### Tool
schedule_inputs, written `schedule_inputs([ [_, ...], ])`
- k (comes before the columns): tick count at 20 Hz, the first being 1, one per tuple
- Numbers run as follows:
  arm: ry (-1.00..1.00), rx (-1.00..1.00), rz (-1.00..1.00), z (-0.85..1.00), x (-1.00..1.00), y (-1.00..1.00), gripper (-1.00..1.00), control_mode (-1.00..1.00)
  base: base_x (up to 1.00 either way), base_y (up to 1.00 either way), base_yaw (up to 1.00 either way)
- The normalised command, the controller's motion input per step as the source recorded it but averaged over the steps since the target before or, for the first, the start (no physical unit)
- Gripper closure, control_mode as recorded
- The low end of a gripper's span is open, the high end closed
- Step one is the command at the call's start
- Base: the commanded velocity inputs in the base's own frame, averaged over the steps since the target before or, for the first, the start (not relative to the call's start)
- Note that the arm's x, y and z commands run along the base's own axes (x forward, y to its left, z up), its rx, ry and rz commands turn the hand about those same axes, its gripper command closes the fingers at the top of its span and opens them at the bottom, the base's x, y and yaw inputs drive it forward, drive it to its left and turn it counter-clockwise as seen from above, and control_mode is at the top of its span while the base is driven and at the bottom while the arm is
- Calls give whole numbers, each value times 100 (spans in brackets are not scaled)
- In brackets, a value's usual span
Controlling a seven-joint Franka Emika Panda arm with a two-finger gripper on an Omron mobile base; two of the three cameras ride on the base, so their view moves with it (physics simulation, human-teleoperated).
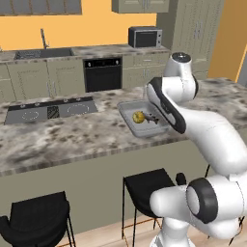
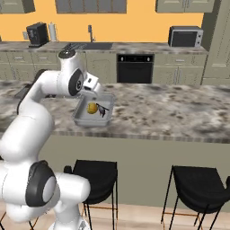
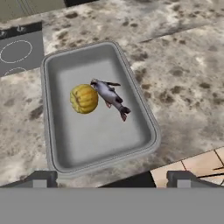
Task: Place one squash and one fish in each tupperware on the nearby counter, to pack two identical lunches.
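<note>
Inside the grey tupperware (image 3: 52, 131) on the marbled counter (image 3: 183, 78), the yellow squash (image 3: 83, 99) sits touching the dark grey fish (image 3: 109, 96), pretty much mid-tray. Gripper (image 3: 111, 179) hangs above the tray's near edge, jaws spread wide, holding nothing. Cooktop (image 3: 17, 54) sits just beside the tray.

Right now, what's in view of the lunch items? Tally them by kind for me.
Tupperware: 1, the tupperware
Squash: 1, the yellow squash lying inside it
Fish: 1, the grey fish inside it, beside the squash
Total: 3
</note>
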Motion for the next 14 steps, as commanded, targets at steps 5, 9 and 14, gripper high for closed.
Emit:
schedule_inputs([
  [5,14,-10,21,51,-100,17,-100,-100,0,0,0],
  [9,18,-13,19,2,-100,28,-100,-100,0,0,0],
  [14,4,-5,11,16,-96,-3,-100,-100,0,0,0],
])
